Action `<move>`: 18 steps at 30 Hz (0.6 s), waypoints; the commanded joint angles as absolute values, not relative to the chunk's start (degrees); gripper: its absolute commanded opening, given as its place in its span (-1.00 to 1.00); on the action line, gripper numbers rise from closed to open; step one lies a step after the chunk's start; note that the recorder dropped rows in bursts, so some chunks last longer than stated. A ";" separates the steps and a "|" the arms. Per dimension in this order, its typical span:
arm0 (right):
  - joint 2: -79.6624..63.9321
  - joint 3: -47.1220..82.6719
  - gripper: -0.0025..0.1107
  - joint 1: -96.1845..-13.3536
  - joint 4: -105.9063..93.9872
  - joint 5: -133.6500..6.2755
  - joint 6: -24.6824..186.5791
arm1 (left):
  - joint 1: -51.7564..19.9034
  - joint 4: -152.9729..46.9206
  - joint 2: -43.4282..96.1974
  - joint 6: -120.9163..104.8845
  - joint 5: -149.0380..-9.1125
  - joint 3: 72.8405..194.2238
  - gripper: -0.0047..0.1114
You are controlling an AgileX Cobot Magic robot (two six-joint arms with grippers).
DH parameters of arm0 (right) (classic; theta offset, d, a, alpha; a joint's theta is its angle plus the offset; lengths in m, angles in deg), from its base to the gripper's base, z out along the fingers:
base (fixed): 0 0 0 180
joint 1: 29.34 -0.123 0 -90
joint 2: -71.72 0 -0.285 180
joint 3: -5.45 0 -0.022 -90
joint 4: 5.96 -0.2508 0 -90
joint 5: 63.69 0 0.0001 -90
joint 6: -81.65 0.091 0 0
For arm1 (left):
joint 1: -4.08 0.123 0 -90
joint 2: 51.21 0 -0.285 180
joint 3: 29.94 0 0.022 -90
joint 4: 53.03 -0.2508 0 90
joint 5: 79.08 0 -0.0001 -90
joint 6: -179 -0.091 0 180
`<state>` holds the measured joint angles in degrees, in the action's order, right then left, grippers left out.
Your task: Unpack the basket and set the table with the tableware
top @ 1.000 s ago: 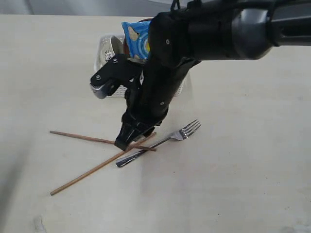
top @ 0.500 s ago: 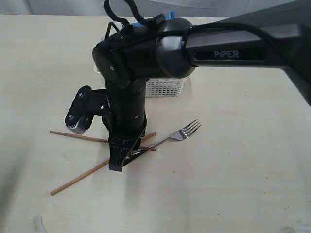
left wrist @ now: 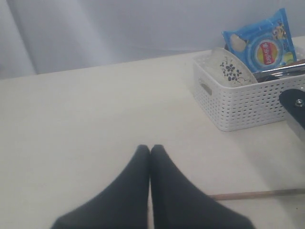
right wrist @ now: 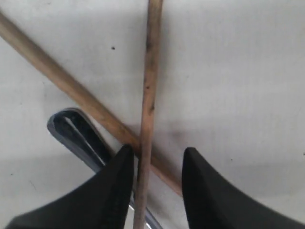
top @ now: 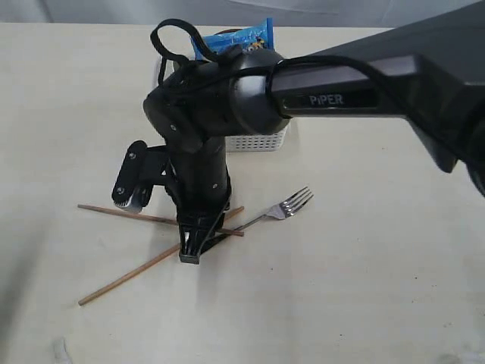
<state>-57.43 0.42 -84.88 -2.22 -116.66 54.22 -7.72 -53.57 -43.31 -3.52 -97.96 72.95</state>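
Right claw [right wrist: 158, 150] half open, empty, straddling crossed chopsticks [right wrist: 148, 95]; fork handle [right wrist: 76, 136] beside one finger.

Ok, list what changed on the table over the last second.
The right arm swung left and turned at the wrist; the right gripper shifted slightly nearer the camera over the crossed chopsticks, jaws open, nothing taken hold of. Chopsticks, fork and basket lie as before.
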 commanded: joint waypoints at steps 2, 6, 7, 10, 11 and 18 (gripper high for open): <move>-59.23 0.20 -0.35 -84.86 -1.39 -116.41 53.34 | -8.08 -53.45 -43.43 -3.55 -97.50 72.84 -0.92; -59.73 0.20 -0.36 -84.86 -0.36 -113.59 53.48 | -8.08 -53.45 -43.43 -3.55 -97.50 72.84 -0.92; -60.25 0.20 -0.37 -84.86 0.15 -113.38 53.77 | -8.08 -53.45 -43.43 -3.55 -97.50 72.84 -0.92; -61.40 0.20 -0.57 -84.86 0.58 -112.17 54.14 | -8.08 -53.45 -43.43 -3.55 -97.50 72.84 -0.92; -62.25 0.20 -0.72 -84.86 0.71 -110.48 56.10 | -8.08 -53.45 -43.43 -3.55 -97.50 72.84 -0.92; -64.03 -1.29 -0.93 -84.86 0.85 -98.06 56.78 | -8.08 -53.45 -43.43 -3.55 -97.50 72.84 -0.92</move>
